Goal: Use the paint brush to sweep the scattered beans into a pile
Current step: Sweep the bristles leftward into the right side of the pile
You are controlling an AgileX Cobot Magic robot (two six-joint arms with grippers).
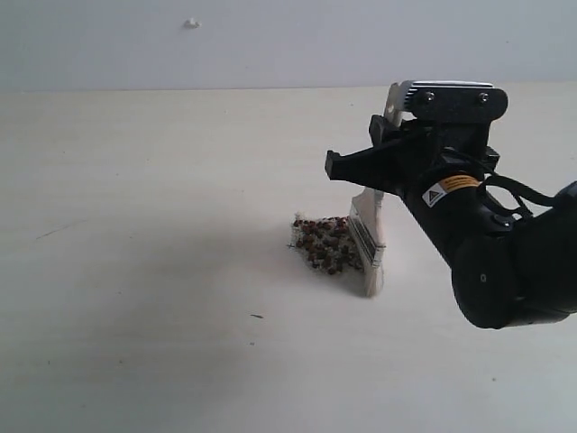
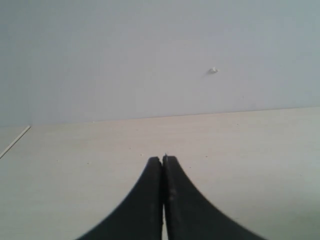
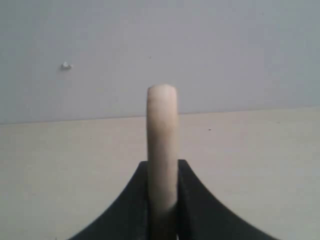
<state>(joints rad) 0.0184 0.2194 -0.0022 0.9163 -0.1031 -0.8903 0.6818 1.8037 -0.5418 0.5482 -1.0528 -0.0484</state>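
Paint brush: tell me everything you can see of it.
The paint brush stands nearly upright, bristles down, handle up. Its handle is pale wood with a rounded end, seen edge-on in the right wrist view, clamped between the jaws of the right gripper. Below the grip a silvery metal band shows, then off-white bristles whose tips rest on the table. The bristles lie against the right edge of the beans, gathered in one clump.
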